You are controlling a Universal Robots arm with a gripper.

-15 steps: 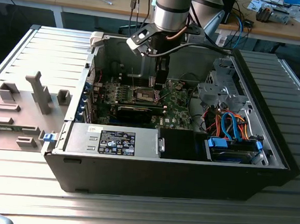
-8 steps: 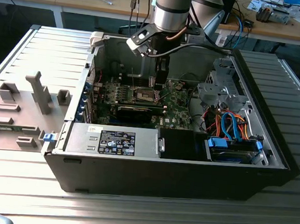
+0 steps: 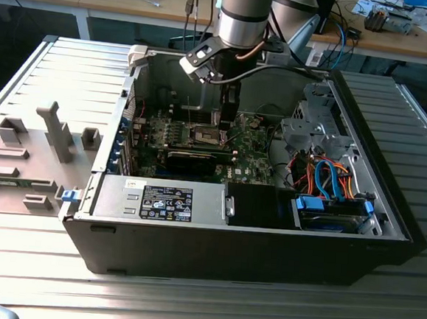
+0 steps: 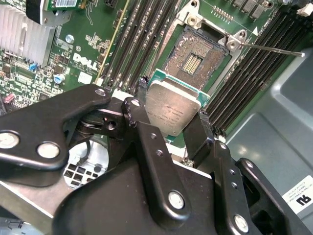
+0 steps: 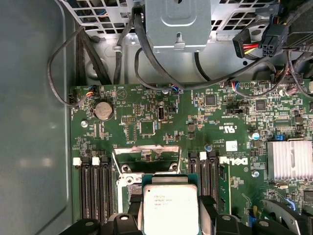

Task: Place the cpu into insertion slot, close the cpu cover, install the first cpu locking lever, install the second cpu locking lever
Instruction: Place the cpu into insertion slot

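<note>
cpu (image 4: pixel 171 110), held; items listed by size. Open computer case (image 3: pixel 228 253); green board (image 5: pixel 230 117) lying inside it; my gripper (image 4: pixel 171 116), jaws clenched on the cpu's two opposite edges; insertion slot (image 4: pixel 193 61), pins bare; cpu, metal top showing, hangs near it, not seated.

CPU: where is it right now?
In the second wrist view, the CPU is clamped in the gripper, close beside the open socket, not yet seated in it.
</note>
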